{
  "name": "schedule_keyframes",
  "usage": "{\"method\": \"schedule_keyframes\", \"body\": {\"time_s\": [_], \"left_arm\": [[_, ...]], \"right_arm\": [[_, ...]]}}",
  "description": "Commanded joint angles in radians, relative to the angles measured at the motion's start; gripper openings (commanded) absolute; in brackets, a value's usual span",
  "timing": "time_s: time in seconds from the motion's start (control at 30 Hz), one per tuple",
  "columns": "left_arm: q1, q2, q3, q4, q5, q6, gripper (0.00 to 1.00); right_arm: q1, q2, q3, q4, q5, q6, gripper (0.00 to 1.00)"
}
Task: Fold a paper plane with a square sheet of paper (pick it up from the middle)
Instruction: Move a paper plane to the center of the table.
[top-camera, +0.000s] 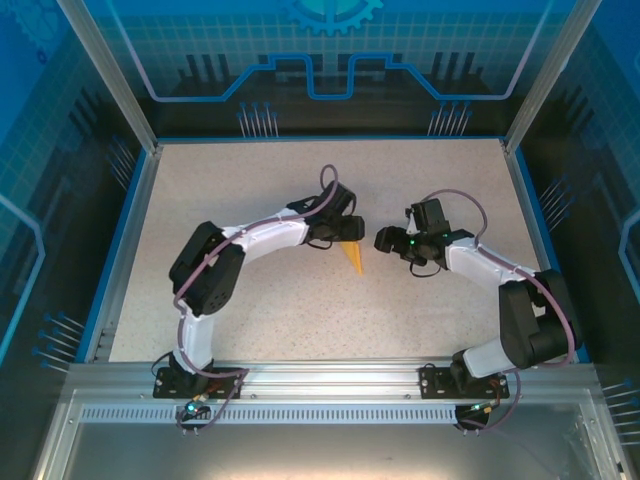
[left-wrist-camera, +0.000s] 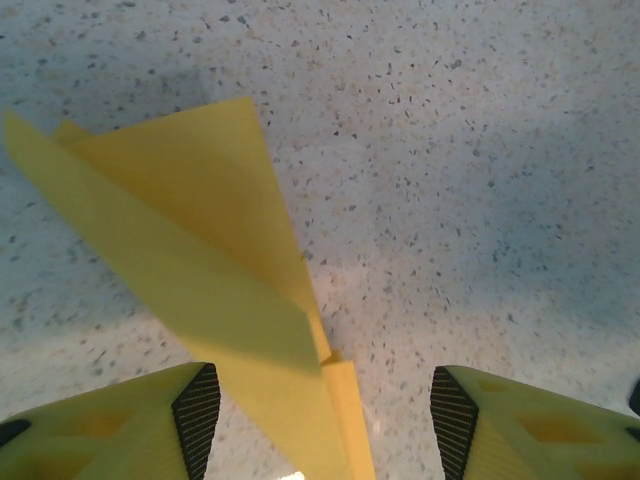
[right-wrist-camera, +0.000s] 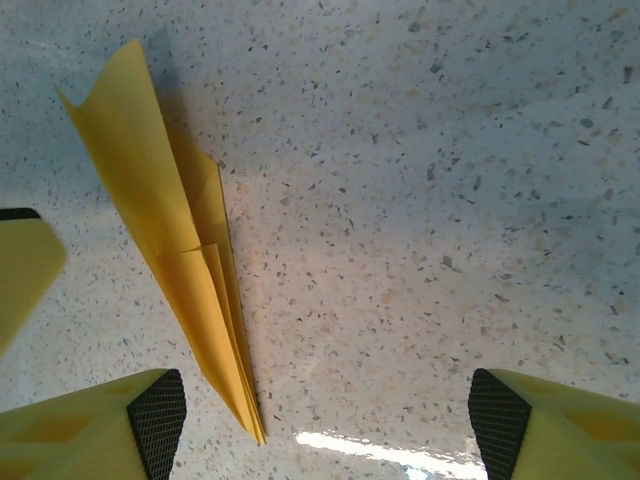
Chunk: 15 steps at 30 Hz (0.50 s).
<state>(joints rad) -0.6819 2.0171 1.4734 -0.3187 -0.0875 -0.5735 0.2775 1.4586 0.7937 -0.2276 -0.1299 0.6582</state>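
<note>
The paper plane is a narrow orange-yellow dart lying on the table between the two arms, its tip toward the near edge. My left gripper hovers just over its wide end, open; in the left wrist view the plane runs between the spread fingers, its layered wing raised. My right gripper stands open a little to the right of it. In the right wrist view the plane lies by the left finger, pointed tip near the bottom, and the space between the jaws holds nothing.
The speckled beige table is bounded by a blue rim and aluminium frame posts. A metal rail carries both arm bases at the near edge.
</note>
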Motion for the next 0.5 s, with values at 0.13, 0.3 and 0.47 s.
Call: {"method": "schedule_keyframes", "body": {"time_s": [0.13, 0.3, 0.47], "left_arm": [[-0.028, 0.107, 0.127, -0.18, -0.191, -0.007, 0.54], [-0.028, 0.113, 0.136, -0.197, -0.195, -0.007, 0.44], [-0.028, 0.088, 0.124, -0.195, -0.195, -0.014, 0.27]], "right_arm": [[-0.023, -0.02, -0.02, -0.016, 0.027, 0.017, 0.78], [-0.023, -0.01, -0.018, -0.016, 0.023, 0.021, 0.78], [-0.024, 0.004, -0.011, -0.016, 0.011, 0.029, 0.77]]}}
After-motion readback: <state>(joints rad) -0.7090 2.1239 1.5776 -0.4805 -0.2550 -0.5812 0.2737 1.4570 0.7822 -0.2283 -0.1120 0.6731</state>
